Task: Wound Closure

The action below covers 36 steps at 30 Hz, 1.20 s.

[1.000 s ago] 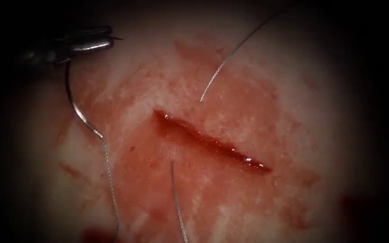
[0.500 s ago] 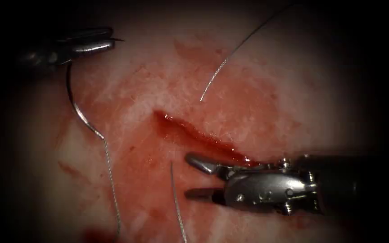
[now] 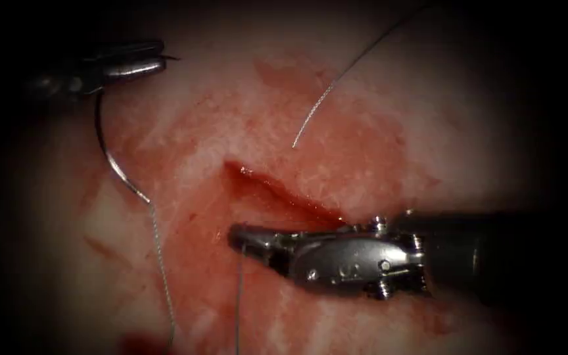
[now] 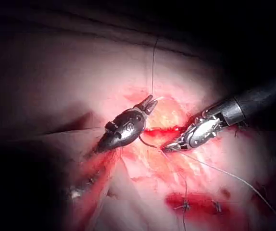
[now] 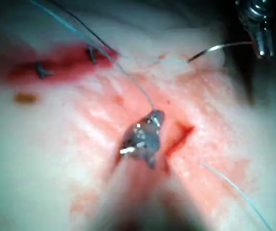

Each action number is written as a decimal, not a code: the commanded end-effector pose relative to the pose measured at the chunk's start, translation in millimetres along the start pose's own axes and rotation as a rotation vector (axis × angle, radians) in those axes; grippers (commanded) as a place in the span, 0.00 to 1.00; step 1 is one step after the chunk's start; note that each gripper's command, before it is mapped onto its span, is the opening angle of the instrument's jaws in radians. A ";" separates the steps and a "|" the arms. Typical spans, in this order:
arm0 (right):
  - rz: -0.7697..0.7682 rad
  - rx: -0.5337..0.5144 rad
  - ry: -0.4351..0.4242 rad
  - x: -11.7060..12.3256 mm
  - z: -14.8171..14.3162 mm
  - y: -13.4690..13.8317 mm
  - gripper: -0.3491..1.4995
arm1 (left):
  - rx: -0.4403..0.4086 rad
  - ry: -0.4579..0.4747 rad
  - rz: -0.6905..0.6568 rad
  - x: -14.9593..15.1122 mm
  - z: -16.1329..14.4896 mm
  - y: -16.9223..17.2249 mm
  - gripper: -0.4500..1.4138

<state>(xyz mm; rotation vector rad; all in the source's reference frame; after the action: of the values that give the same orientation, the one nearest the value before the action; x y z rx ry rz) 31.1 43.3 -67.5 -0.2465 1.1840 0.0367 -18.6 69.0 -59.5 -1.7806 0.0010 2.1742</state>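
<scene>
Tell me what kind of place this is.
Most likely a suturing practice bench: a slab of tissue with a cut, the left tool holding a curved needle, the right tool gripping thread.

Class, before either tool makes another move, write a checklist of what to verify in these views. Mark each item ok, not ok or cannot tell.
1. Left tool grips the needle at the end away from its thread: ok.
2. Needle is out of the tissue, left of the cut: ok.
3. Right tool is shut on the thread just below the cut: ok.
4. The held thread is the same strand as the needle's strand: cannot tell.
5. Loose end above the cut lies apart from both tools: ok.
</scene>
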 end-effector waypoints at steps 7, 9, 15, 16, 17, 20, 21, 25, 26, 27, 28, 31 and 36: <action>0.002 0.083 0.007 0.3 -2.8 -1.6 0.00 | -0.002 0.000 -0.002 -0.6 0.5 0.4 0.05; -0.008 0.109 -0.006 0.9 -5.0 -3.0 0.00 | -0.002 0.000 -0.002 -0.6 0.5 0.4 0.05; -0.010 0.187 0.006 4.4 -10.1 -7.5 0.00 | -0.002 0.000 -0.002 -0.6 0.5 0.4 0.05; -0.014 0.201 0.007 5.1 -10.7 -8.2 0.00 | -0.002 0.000 -0.002 -0.6 0.5 0.4 0.05; -0.018 0.234 0.022 7.9 -12.3 -10.5 0.00 | -0.002 0.000 -0.002 -0.6 0.6 0.4 0.05; -0.025 0.266 0.045 11.1 -13.1 -12.6 0.00 | -0.002 0.000 -0.002 -0.6 0.6 0.4 0.05; -0.027 0.282 0.052 12.3 -13.3 -13.4 0.00 | -0.002 0.000 -0.001 -0.6 0.6 0.4 0.05; -0.025 0.309 0.069 14.2 -14.1 -13.8 0.04 | -0.002 0.000 -0.001 -0.6 0.6 0.4 0.05; -0.043 0.307 0.077 14.2 -14.2 -13.3 0.16 | -0.002 0.000 -0.001 -0.6 0.5 0.4 0.05; -0.047 0.280 0.078 14.0 -14.4 -12.4 0.40 | -0.002 0.000 -0.001 -0.6 0.5 0.4 0.05; -0.041 0.254 0.068 13.7 -14.6 -11.6 0.58 | -0.002 0.000 -0.001 -0.6 0.5 0.4 0.05; -0.007 0.149 0.026 10.7 -16.1 -6.8 0.82 | -0.002 0.000 -0.001 -0.6 0.5 0.4 0.05; 0.018 0.073 -0.022 6.1 -16.1 -2.0 0.84 | -0.001 0.000 -0.001 -0.7 0.6 0.4 0.05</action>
<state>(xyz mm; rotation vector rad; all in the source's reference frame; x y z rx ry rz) 18.4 38.2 -78.6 -0.1801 1.1566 0.0246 -18.6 69.1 -59.5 -1.7807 0.0018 2.1748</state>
